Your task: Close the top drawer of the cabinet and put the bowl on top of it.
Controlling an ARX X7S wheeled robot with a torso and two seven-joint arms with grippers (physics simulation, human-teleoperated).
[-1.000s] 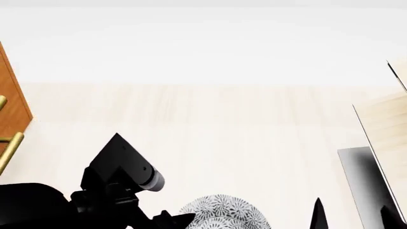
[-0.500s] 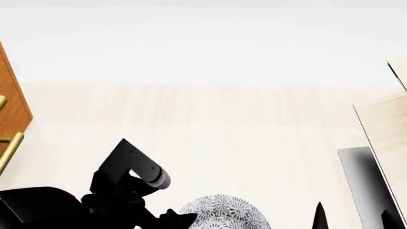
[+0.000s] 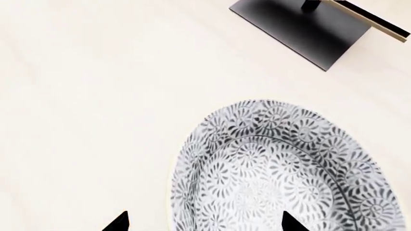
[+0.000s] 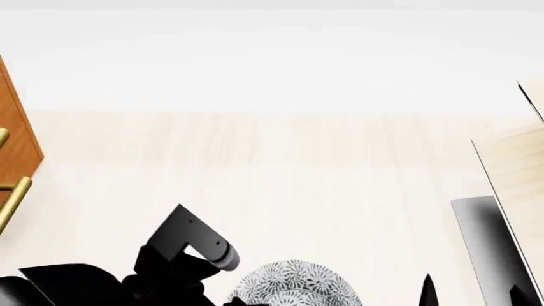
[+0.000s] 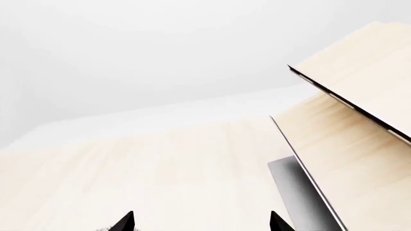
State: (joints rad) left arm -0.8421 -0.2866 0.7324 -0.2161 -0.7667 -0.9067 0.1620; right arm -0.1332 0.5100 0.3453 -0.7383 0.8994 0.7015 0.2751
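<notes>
Left end effector (image 3: 202,222) is right over the bowl (image 3: 282,168), and in the left wrist view its two black fingertips stand apart, one tip outside the near rim over the pale wooden table (image 3: 90,120), the other tip over the patterned inside of the bowl. Jaws spread wide, then, with nothing between them but that rim; whether either tip touches the bowl, I cannot tell. From the head view the left arm (image 4: 183,255) reaches in low from the left, its grey-capped joint just beside the bowl's left side, and only the far part of the bowl shows at the bottom edge, sitting upright on the table. Over to the right end effector (image 5: 200,222): two dark fingertips poke up apart at the bottom of the right wrist view, parted and holding nothing, facing the bare table and the white wall beyond. Its tips also show at the lower right of the head view, near the plywood structure (image 4: 518,185) with its black base (image 3: 301,26). Far left in the head view, a sliver of the orange-brown cabinet (image 4: 17,137) with two brass handles (image 4: 13,197) peeks in, well apart from the bowl. Which drawer is which, or how far open, cannot be told from that sliver.
</notes>
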